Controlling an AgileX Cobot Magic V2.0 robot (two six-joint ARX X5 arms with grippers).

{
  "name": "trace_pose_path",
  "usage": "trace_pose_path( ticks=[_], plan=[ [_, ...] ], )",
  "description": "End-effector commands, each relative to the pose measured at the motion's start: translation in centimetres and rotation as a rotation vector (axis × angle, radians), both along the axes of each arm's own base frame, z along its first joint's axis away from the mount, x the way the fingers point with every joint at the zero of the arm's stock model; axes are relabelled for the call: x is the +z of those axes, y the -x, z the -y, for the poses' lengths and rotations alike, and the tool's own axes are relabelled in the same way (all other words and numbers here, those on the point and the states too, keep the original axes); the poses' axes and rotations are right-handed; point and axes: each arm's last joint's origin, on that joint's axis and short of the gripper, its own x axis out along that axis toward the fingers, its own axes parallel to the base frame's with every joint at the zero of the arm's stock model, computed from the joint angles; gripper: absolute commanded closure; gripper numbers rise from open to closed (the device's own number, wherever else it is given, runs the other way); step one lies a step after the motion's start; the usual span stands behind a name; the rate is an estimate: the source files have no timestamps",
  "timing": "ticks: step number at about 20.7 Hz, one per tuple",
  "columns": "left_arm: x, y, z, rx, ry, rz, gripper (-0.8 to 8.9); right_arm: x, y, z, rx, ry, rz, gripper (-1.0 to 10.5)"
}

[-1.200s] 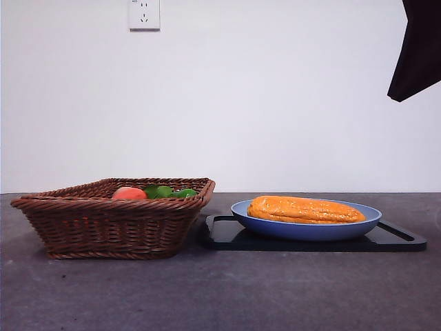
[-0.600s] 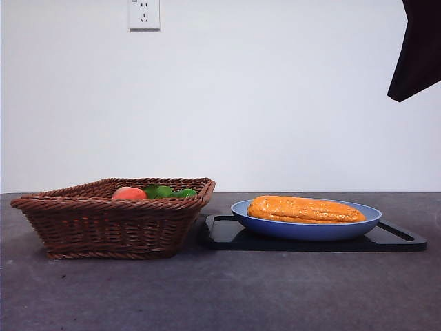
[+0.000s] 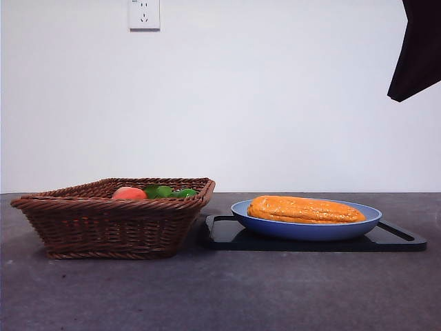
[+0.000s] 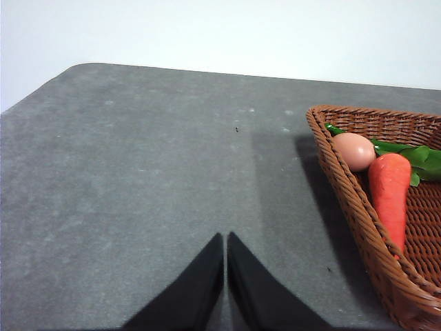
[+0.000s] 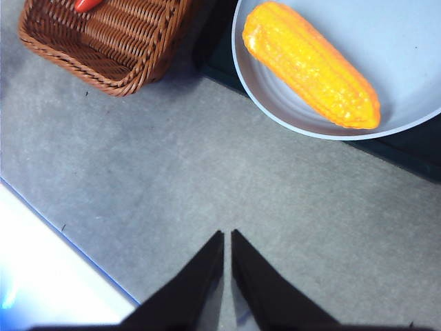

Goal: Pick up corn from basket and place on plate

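The corn lies lengthwise in the light blue plate, its whole length inside the raised rim, and nothing holds it. The plate sits on a flat black tray, and the tray stands just beside the basket on the grey bench, its near corner reaching under the flare of the basket's side. Inside the basket, a round reddish-orange fruit shows above the braided rim, with green items next to it on the side toward the plate. The left wrist view also shows a carrot lying in the basket along the wall, just beside the fruit and the green leaves. The left gripper hangs over bare bench well apart from the plate, on the far side of the basket from it, its fingers pressed together and empty. The right gripper hangs over open bench near the plate, with the corn in the plate and a corner of the basket both in its view; its fingers are likewise closed on nothing, only a thin slit between them. In the front view one arm shows only as a dark tip high above the tray's end farthest from the basket. A wall socket sits on the white wall above the basket.
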Motion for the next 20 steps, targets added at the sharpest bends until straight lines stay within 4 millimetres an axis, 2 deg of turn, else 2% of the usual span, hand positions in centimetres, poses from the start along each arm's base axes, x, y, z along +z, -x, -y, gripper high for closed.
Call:
trace_pose_path(
  ticks=[1, 2, 7, 10, 12, 15, 20],
  plan=[
    [-1.0, -0.1, -0.1, 0.007, 0.010, -0.030, 8.06, 0.4, -0.3, 0.0, 0.024, 0.010, 0.056, 9.4],
    [-1.0, -0.1, -0.1, 0.007, 0.010, -0.030, 8.06, 0.8, -0.3, 0.2, 0.030, 0.012, 0.112, 9.4],
    [-1.0, -0.1, -0.1, 0.007, 0.010, -0.030, 8.06, 4.8, 0.1, 2.1, -0.039, -0.009, 0.627, 9.4],
    [-1.0, -0.1, -0.1, 0.007, 0.009, -0.030, 8.06, 4.8, 1.6, 3.7, -0.121, -0.017, 0.823, 9.4],
    [-1.0, -0.1, -0.1, 0.007, 0.010, -0.030, 8.06, 3.5, 2.8, 4.8, -0.179, -0.007, 0.920, 9.4],
    [-1.0, -0.1, -0.1, 0.007, 0.009, -0.030, 8.06, -0.1, 4.8, 5.9, -0.259, 0.024, 1.015, 9.4],
    [-1.0, -0.1, -0.1, 0.007, 0.009, -0.030, 8.06, -4.2, 6.6, 6.5, -0.360, 0.081, 1.064, 9.4]
  ],
)
